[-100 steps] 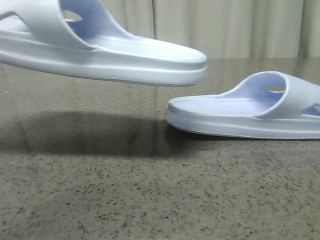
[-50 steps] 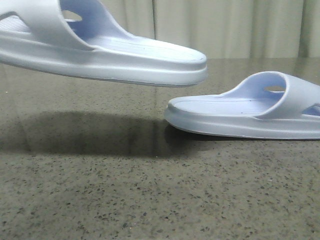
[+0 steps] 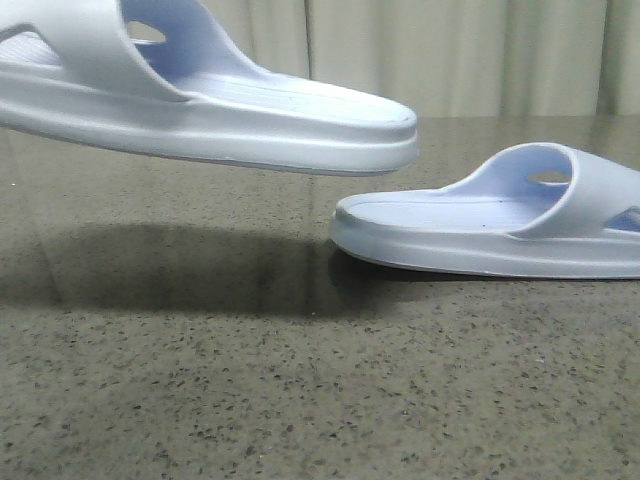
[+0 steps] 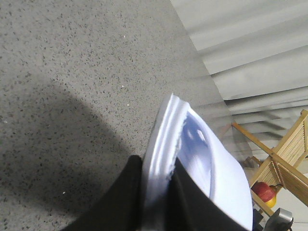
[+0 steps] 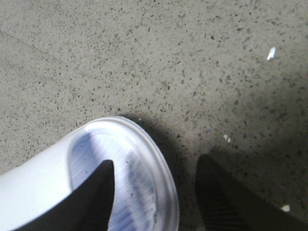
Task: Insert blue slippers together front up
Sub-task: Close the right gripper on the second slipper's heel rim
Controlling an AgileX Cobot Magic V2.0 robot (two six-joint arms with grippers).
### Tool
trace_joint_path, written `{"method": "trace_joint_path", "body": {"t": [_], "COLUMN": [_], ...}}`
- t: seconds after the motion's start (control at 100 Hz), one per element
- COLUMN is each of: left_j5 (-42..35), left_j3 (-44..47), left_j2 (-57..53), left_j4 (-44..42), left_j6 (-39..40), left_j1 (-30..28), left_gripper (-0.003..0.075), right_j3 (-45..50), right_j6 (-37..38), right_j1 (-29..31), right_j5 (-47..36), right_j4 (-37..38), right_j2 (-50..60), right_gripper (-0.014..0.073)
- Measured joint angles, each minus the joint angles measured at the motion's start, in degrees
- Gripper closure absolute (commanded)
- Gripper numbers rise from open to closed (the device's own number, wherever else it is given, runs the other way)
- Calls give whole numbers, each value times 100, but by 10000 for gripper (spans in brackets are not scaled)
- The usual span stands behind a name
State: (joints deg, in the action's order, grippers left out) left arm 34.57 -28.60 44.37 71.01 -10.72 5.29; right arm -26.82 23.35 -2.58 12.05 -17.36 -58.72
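One of the blue slippers, the lifted slipper (image 3: 200, 100), hangs clear of the speckled stone table (image 3: 300, 400) on the left of the front view, sole down and strap up, casting a broad shadow (image 3: 180, 265) beneath it, with its rounded end just above and beside the near end of the resting slipper (image 3: 490, 225). That second one lies flat on the table to the right, footbed up, and the two do not touch. In the left wrist view the left gripper (image 4: 155, 192) is clamped on the edge of the lifted slipper (image 4: 192, 159), one dark finger on each side of the sole, so this arm carries it. In the right wrist view the right gripper (image 5: 154, 192) stands wide, one finger over the ribbed footbed of the resting slipper (image 5: 96, 178) and the other over bare table (image 5: 168, 57), gripping nothing; whether either finger touches the foam I cannot tell. The step in hand looks like the carry and alignment of the lifted slipper toward its mate. The next move likely calls for the right arm to close on the edge of the resting slipper and steady or raise it, so that one can be slid under the other's strap with the fronts facing up.
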Motion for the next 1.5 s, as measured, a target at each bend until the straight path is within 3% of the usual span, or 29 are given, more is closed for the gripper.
{"method": "trace_joint_path", "body": {"t": [1.22, 1.5], "left_j5": [12, 1], "left_j3": [0, 0], "left_j2": [0, 0], "left_j4": [23, 45], "left_j6": [0, 0], "left_j1": [0, 0], "left_gripper": [689, 694], "right_j3": [-57, -57], "right_j6": [-120, -309], "right_j1": [0, 0], "right_j5": [-129, -90], "right_j4": [-193, -202], "right_j2": [-395, -408], "right_gripper": [280, 551]}}
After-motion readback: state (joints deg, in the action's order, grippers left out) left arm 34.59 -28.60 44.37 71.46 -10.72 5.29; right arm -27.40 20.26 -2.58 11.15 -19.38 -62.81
